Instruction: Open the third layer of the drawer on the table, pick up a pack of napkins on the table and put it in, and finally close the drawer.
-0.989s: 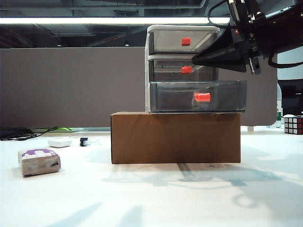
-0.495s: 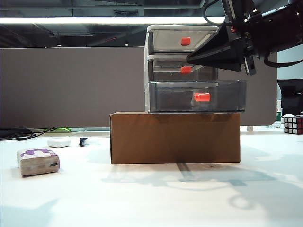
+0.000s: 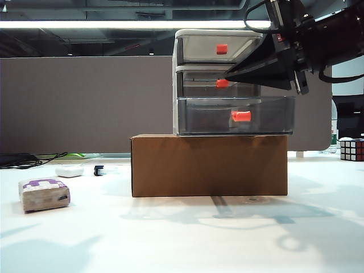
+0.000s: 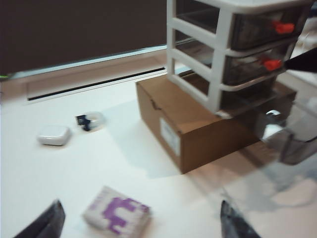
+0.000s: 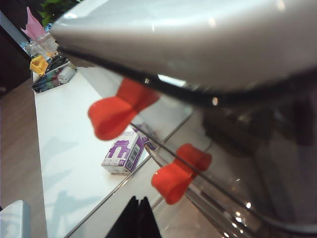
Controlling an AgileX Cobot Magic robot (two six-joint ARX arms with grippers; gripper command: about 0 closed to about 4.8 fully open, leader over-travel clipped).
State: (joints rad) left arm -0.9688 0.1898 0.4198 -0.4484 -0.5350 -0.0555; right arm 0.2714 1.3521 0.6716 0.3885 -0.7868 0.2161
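Observation:
The drawer stands on a brown cardboard box. Its third layer is pulled out, red-orange handle forward; in the left wrist view this tray juts past the frame. The pack of napkins lies flat on the table at the far left. My left gripper is raised and points toward that pack, open wide, one dark fingertip on each side. My right gripper is shut and holds nothing; its tips sit just beside the middle tier's handle.
The cardboard box fills the table's middle. A small white rounded case and a small dark object lie behind the pack. A Rubik's cube sits at the far right. Black cables trail at the back left.
My right gripper's tips have edged slightly left, closer to the middle handle. A shadow has spread over the table's near left corner. The pack and drawer have stayed put.

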